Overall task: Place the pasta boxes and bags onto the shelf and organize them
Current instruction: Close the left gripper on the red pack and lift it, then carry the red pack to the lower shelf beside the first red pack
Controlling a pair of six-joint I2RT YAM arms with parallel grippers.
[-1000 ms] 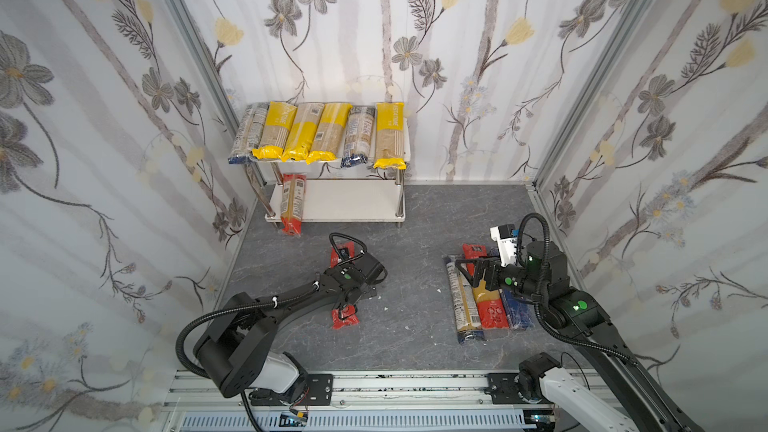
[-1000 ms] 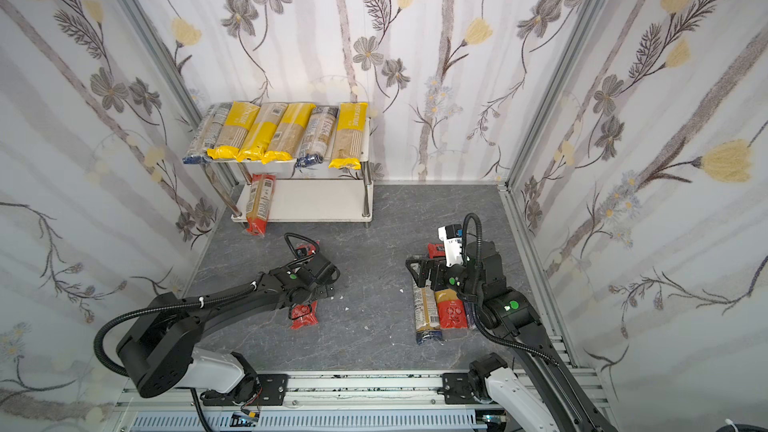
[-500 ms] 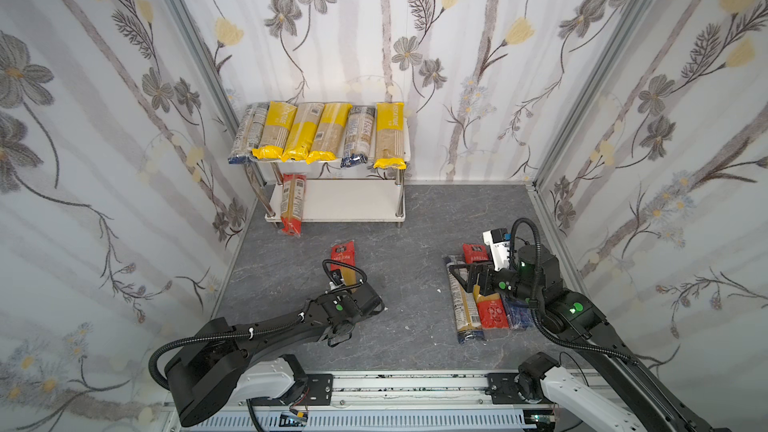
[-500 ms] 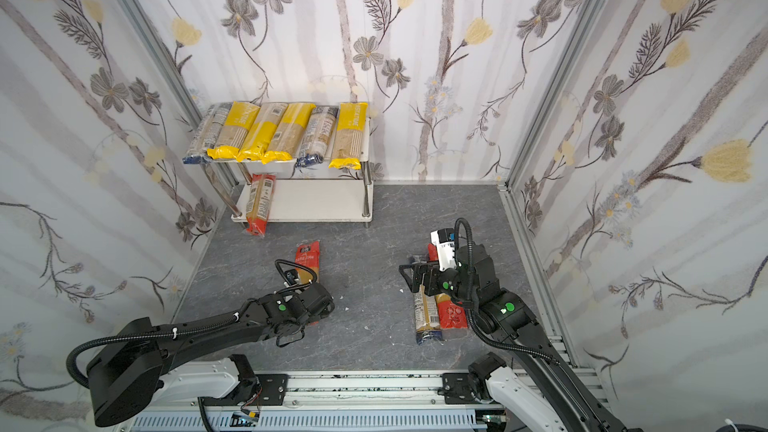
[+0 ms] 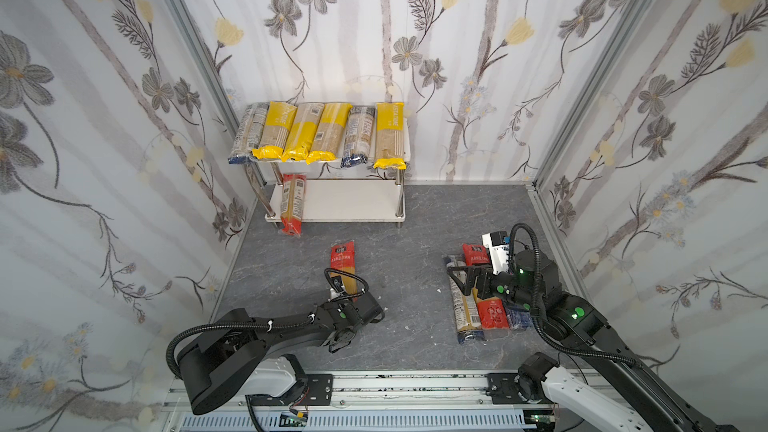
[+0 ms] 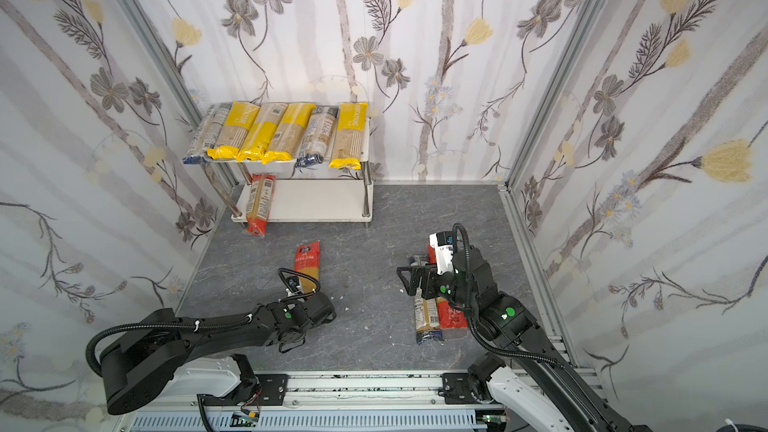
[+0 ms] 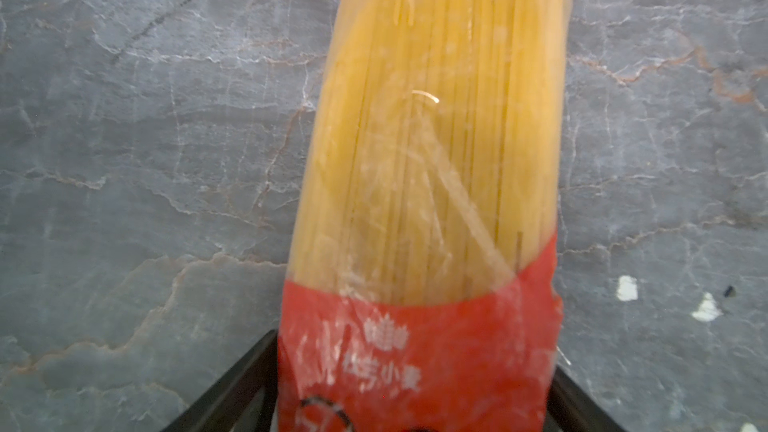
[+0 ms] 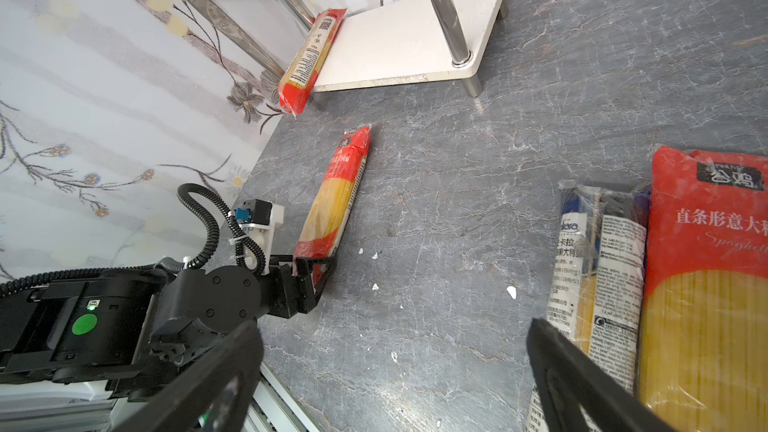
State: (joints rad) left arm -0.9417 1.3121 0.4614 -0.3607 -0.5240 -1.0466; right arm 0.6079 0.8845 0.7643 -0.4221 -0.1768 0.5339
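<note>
One red pasta pack (image 8: 332, 197) at 6 o'clock, left pincer (image 8: 314, 263) straddling its near end, pinch we cannot tell; right pincer (image 8: 392, 326) spread.

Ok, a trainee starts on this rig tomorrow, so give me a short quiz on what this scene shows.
1. How many pasta packs lie on the top tier of the shelf?
2. True or false: the right end effector is shut on a pack.
3. The left end effector straddles the end of which pack? A) a yellow-ended one on the shelf; B) the red-ended pack lying alone, off the shelf; C) a blue-ended one in the pile.
Key: 1. six; 2. false, its jaws stand open; 3. B.
</note>
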